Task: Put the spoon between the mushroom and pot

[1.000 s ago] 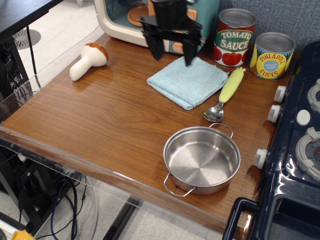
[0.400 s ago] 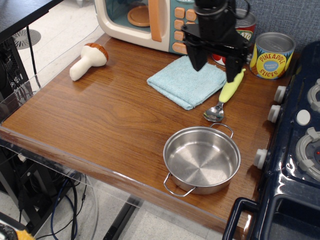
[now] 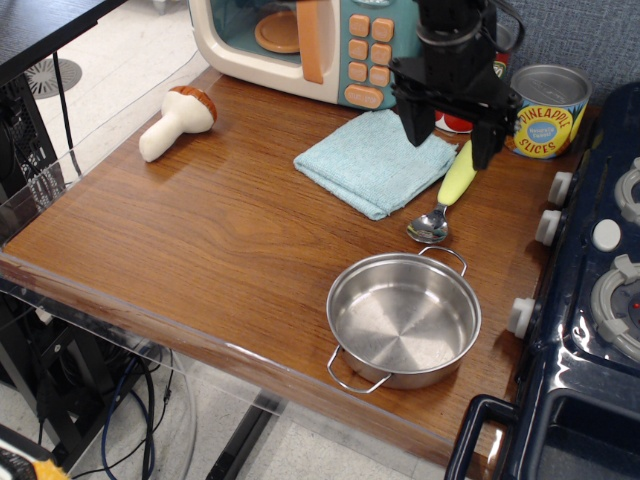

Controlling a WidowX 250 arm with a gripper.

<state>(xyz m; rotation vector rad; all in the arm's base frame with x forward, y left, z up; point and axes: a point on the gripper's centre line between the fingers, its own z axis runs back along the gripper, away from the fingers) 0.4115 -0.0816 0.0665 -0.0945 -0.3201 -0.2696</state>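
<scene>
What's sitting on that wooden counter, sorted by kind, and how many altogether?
Tin cans: 2 (pineapple can, another mostly hidden behind the arm)
Toy microwave: 1
Cloth: 1
Spoon: 1
Pot: 1
Mushroom: 1
Total: 7

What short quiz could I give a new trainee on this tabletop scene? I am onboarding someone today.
1. True or false: the small spoon with the yellow-green plastic handle lies inside the shallow round steel pot.
2. What does the spoon's handle lie beside: A) the folded light-blue cloth, B) the brown-capped toy mushroom, C) the pot's rim?
3. Fill in: the black gripper hangs with its fingers ____ above the spoon's handle.

Key: 1. false; 2. A; 3. open
</scene>
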